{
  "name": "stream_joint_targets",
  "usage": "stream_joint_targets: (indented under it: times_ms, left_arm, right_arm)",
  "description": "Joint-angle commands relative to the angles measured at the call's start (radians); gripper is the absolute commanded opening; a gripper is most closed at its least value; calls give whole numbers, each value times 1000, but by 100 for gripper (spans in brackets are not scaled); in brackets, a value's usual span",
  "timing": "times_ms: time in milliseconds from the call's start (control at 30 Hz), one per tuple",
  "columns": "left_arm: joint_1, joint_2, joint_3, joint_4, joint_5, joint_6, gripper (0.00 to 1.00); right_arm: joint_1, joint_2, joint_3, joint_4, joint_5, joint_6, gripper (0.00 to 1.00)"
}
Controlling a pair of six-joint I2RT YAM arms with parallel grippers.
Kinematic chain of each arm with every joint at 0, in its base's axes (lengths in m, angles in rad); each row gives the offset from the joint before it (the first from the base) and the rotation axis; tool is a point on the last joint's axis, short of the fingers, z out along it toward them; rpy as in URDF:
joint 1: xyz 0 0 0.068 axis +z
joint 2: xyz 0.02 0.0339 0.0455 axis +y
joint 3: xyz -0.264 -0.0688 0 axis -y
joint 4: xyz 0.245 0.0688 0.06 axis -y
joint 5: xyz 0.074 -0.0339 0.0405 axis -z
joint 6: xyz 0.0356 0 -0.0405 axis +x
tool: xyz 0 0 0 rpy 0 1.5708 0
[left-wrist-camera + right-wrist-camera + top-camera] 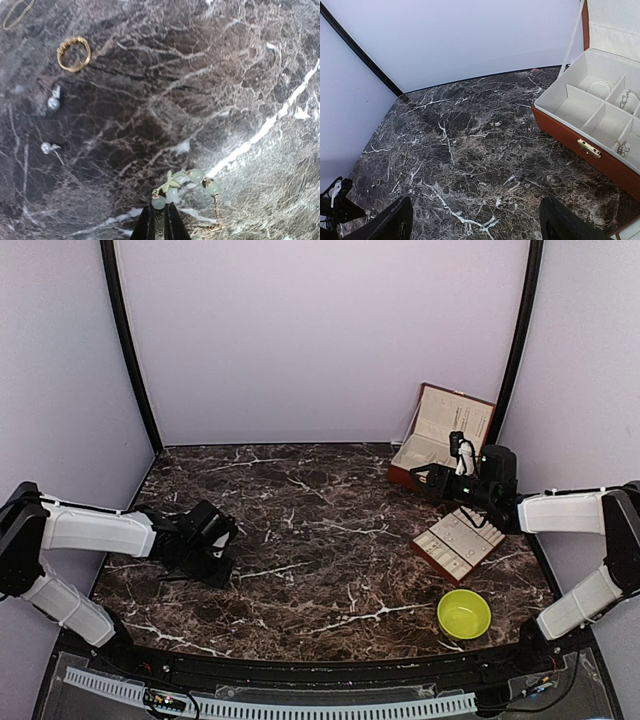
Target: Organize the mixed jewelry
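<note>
Your left fingers (174, 227) are nearly together, pinching 1 end of the green beaded chain (186, 181) low on the tabletop (210, 75). The rest of it lies loose to the right. Risk: the grip looks like it's on a single link, so a quick lift could let it slip out, or the trailing gold part could drag and snag. The gold ring (73, 53), 2 pearl studs (53, 102) and a thin loop (17, 11) sit well apart at left. Sweep that way and you'd scatter them; studs roll. Your right fingers (395, 225) are spread wide, empty, hovering just beside the box (570, 132). Carry the chain there and the arms could clash.
</note>
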Motion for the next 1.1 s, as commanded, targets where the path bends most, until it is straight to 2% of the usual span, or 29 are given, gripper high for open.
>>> stream_joint_targets:
  times_ms: [0,367,800,1067]
  left_arm:
    - [-5,-59,38,12,-57,39,3]
    - [-4,-57,97,30,-93,149,2]
    - [-4,-1,218,74,2,301,2]
    - [-3,-11,202,46,4,239,3]
  right_arm:
    - [6,-23,-8,17,9,-11,88]
    - [10,-26,-13,19,-22,-2,88]
    - [67,10,8,38,-69,18,88]
    - [84,19,-2,42,-66,17,88]
